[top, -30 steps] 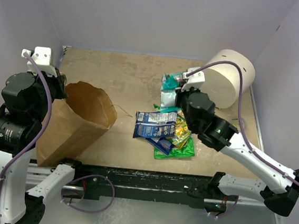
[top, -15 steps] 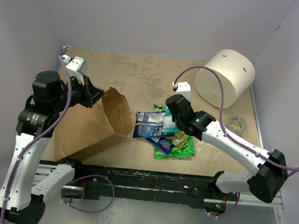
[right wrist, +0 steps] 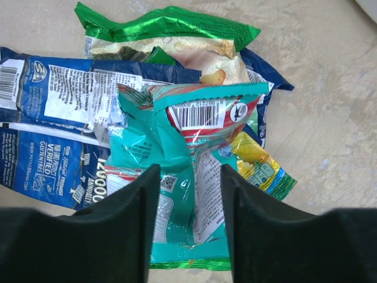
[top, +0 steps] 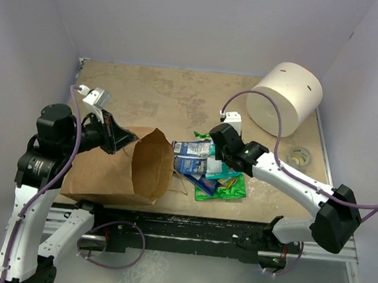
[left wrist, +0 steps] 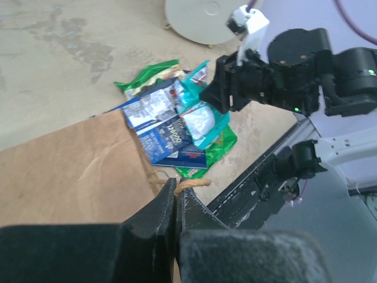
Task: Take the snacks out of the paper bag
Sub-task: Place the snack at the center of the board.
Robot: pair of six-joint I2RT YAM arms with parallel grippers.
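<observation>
Barcode and fine print show on the teal foil packet. Lettering on the blue-and-white flat packet is upside down and too small to read. Since a second ago the brown kraft paper bag has tipped down onto its side, its mouth facing the snacks heaped just right of it. The left gripper pinches the bag's rim. The right gripper holds its fingers apart, straddling the teal packet.

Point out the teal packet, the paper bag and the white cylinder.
teal packet point(right wrist: 177, 138): right wrist view, its crumpled middle between the fingers.
paper bag point(top: 102, 173): top external view, its flat brown side.
white cylinder point(top: 290, 81): top external view, its round end face.
</observation>
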